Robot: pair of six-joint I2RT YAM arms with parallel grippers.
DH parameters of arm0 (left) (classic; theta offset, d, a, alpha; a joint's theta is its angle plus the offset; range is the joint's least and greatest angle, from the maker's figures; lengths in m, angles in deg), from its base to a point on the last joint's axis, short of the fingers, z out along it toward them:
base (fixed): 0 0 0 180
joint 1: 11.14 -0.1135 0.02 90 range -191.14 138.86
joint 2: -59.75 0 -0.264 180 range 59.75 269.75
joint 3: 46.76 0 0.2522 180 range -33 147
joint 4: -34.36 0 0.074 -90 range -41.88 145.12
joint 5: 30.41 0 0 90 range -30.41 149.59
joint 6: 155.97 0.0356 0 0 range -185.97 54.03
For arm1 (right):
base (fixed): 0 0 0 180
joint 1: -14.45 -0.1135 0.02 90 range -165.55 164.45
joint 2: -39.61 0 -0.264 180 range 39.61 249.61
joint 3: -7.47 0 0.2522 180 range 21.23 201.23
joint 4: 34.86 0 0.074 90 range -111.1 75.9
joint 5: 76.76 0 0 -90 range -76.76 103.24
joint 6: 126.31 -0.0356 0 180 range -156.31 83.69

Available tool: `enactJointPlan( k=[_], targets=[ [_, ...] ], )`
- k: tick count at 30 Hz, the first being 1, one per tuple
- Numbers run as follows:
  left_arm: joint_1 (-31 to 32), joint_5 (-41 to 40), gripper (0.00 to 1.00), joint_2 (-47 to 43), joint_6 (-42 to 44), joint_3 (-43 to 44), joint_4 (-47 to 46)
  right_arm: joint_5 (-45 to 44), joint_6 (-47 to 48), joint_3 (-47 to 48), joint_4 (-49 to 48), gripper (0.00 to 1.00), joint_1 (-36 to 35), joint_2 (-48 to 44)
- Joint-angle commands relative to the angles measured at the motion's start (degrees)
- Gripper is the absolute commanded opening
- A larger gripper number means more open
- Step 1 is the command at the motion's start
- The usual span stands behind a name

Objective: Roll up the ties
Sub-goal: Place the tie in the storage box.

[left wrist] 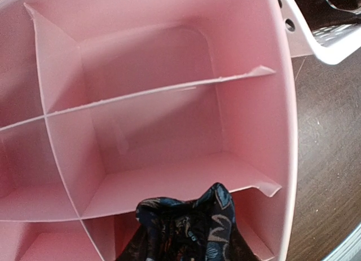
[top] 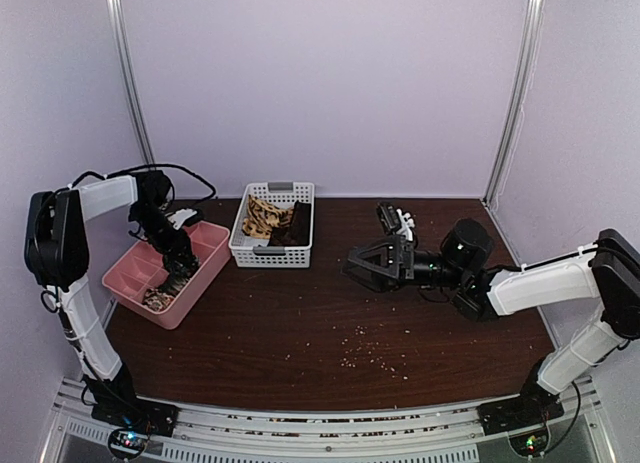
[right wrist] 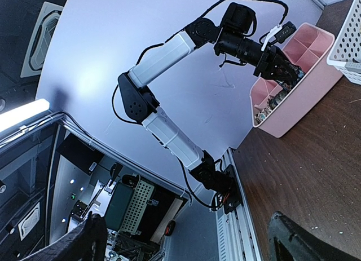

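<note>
My left gripper (top: 180, 261) reaches down into the pink tray (top: 215, 245) and is shut on a bunched dark floral tie (left wrist: 192, 227). In the left wrist view the tie fills the bottom edge between the fingers and hangs over a near compartment beside the tray's right wall (left wrist: 282, 131). A tan patterned tie (top: 262, 216) and a plain dark brown tie (top: 297, 226) lie in the white basket (top: 240, 251). Over the middle of the table, my right gripper (top: 365, 263) stands wide open with nothing between its fingers (right wrist: 84, 244).
A pale patterned fabric bundle (top: 160, 299) lies in the tray's nearest compartment. Small crumbs (top: 370, 348) are scattered on the dark wooden table in front of the right gripper. Pale lavender walls close in the back and both sides.
</note>
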Motion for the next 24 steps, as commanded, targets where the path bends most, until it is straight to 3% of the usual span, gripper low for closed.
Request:
enactJointPlan(
  k=[1,19,24],
  targets=[
    [-0.64,-3.70,0.00,0.96,-0.20,-1.39,-6.51,0.80,-0.36,1.14,-2.33,1.00,0.57,0.38],
    [3.02,-9.32,0.01,6.09,-1.28,-4.98,-14.39,1.11,-1.35,1.43,-2.93,1.00,1.12,1.62],
    [3.41,-10.00,0.25,6.79,-2.72,-1.01,-9.01,1.11,-1.02,1.15,-2.26,1.00,1.12,0.93]
  ],
)
